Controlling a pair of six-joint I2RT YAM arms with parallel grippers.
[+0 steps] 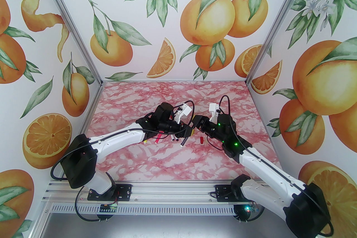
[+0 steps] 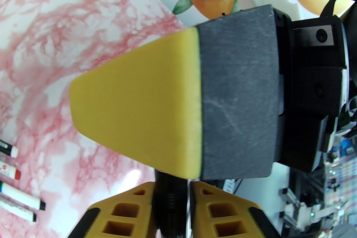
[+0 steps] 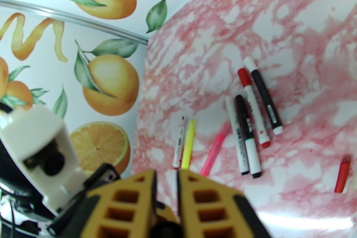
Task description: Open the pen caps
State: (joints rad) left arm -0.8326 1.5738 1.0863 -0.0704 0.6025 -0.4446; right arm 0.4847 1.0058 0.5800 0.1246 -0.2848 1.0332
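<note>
— Holding what in the left gripper (image 2: 173,186)?

— Pinching a black marker (image 2: 169,203) by the barrel, fingers pressed tight against it, up in the air above the marble table (image 1: 173,170).

— And the right gripper (image 3: 166,174)?

— Pressed together too, nose to nose with the left, at 2 o'clock of it seen from above. Closing, by the look of it, on the far end of that same marker. Cannot tell for certain: hidden behind the right's own yellow finger (image 2: 134,114).

— Where to find the pen caps (image 3: 342,177)?

— Down on the table. One loose red cap (image 1: 202,141) at 5 o'clock of the pinch. Others, seemingly, seated on some of the markers (image 3: 248,125) lying at 8 o'clock, under the left wrist.

— How to do the pull well?

— Hold the left rigid as the anchor. Draw the right straight back along the marker's own axis, no bending, no sideways drift. Add a slight twist if stuck. Grip the cap alone, never across the seam. Expect some slipping on smooth plastic, probably; better to stop and re-pinch than to yank.
</note>
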